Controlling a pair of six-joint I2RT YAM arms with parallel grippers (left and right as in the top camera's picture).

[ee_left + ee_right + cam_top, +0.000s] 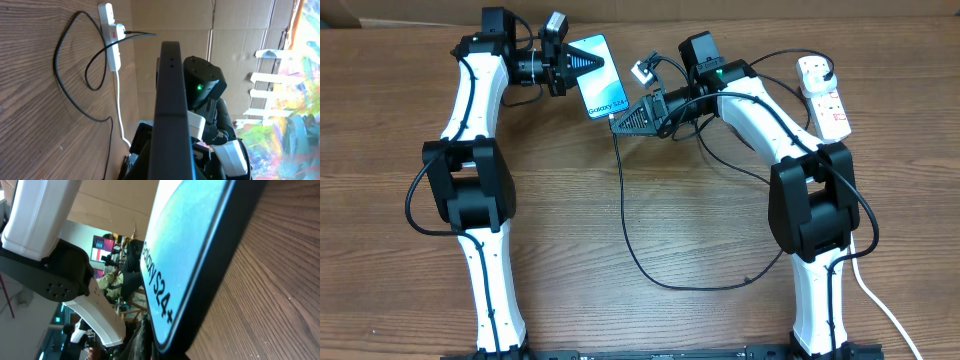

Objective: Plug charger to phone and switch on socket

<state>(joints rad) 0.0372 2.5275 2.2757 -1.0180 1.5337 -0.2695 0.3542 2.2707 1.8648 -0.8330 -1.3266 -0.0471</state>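
My left gripper [582, 64] is shut on the upper end of the phone [598, 82] and holds it tilted above the table at the back centre, its light-blue screen showing dark text. In the left wrist view the phone [172, 100] shows edge-on as a dark bar. My right gripper [618, 121] is shut on the connector end of the charger [630, 240], right at the phone's lower end. The connector itself is hidden. The black cable loops across the table to the socket [823, 95] at the back right. The right wrist view is partly filled by the phone's screen [195, 235].
The socket [111, 35] lies near the cardboard wall, with the black cable [65, 85] curling beside it. Its thick white cord [875, 300] runs down the right edge. The right arm's wrist [202, 85] sits close behind the phone.
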